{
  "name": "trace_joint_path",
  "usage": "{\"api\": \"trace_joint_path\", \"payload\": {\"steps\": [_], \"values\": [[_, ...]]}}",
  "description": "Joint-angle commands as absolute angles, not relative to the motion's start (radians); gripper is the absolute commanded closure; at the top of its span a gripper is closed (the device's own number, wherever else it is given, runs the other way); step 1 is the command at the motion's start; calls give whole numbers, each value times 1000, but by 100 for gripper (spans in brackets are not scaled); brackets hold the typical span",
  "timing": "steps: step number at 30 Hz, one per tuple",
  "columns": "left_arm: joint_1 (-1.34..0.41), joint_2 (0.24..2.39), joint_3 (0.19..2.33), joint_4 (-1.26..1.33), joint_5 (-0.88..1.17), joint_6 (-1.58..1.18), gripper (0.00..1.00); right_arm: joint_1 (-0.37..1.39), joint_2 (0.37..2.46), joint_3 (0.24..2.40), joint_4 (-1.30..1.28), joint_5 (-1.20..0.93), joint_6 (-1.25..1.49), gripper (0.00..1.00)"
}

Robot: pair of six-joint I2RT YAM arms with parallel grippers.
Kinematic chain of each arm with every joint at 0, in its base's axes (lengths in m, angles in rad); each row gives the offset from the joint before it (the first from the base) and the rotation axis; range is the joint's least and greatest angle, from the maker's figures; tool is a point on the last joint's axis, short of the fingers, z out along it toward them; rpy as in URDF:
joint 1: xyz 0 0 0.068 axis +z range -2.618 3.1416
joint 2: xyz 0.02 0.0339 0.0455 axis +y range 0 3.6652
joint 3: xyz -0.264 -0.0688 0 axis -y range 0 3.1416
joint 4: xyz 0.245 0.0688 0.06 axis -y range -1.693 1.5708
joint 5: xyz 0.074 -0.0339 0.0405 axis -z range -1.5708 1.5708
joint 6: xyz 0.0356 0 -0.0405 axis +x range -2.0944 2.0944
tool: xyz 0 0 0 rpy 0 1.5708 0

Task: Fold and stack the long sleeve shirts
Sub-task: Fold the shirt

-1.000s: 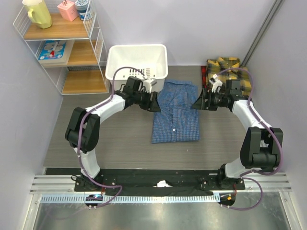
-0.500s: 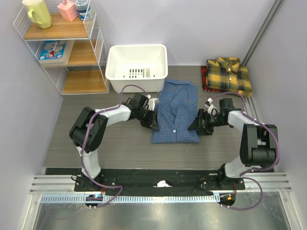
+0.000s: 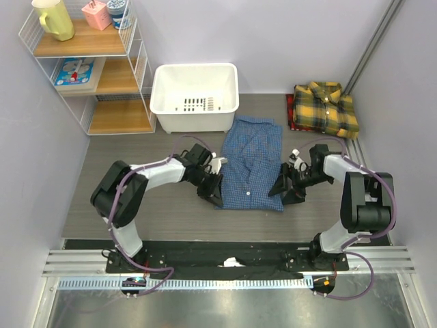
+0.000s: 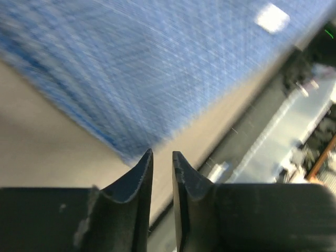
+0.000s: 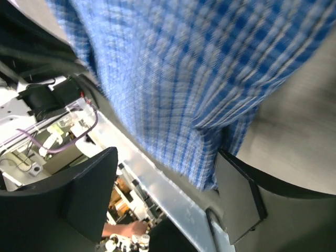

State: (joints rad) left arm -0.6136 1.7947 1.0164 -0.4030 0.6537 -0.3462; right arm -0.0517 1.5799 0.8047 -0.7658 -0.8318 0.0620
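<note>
The blue fine-check shirt (image 3: 249, 160) lies flat in the middle of the table, collar toward the far side. My left gripper (image 3: 211, 190) is at its near left corner. In the left wrist view my left gripper (image 4: 161, 153) is almost shut with only a narrow slit, nothing in it, and the blue shirt (image 4: 157, 63) corner lies just past the tips. My right gripper (image 3: 281, 191) is at the near right corner. In the right wrist view my right gripper (image 5: 167, 153) is wide open and the blue shirt (image 5: 184, 68) hem hangs between the jaws. The yellow plaid shirt (image 3: 326, 106) lies folded at the back right.
A white basket (image 3: 194, 102) stands behind the blue shirt at the back. A wire shelf (image 3: 89, 68) with small items stands at the back left. The metal rail (image 3: 225, 263) with both arm bases runs along the near edge.
Both grippers have moved toward the near edge along the blue shirt's sides, from its middle to its near corners. The shirt's lower part has shifted slightly.
</note>
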Motion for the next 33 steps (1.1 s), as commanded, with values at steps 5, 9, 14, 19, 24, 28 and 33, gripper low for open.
{"api": "trace_joint_path", "payload": {"steps": [5,9,14,19,24,28,33], "values": [[-580,1655,1147,-382,670,-193,68,-84,1486,1077,-861,-787,-18,18],[-592,1866,1356,-411,617,-109,66,-83,1563,1153,-741,-802,-3,19],[-615,2058,1554,-486,566,-66,66,-83,1664,1247,-678,-781,9,22],[-672,2088,1450,-601,522,-16,71,-83,1654,1224,-666,-781,17,24],[-755,1965,1200,-640,546,-14,72,-83,1542,1106,-667,-778,54,24],[-746,1852,1109,-698,584,-18,70,-81,1456,1051,-658,-808,51,24],[-588,1682,1112,-643,712,-54,61,-40,1517,1042,-624,-842,47,31]]}}
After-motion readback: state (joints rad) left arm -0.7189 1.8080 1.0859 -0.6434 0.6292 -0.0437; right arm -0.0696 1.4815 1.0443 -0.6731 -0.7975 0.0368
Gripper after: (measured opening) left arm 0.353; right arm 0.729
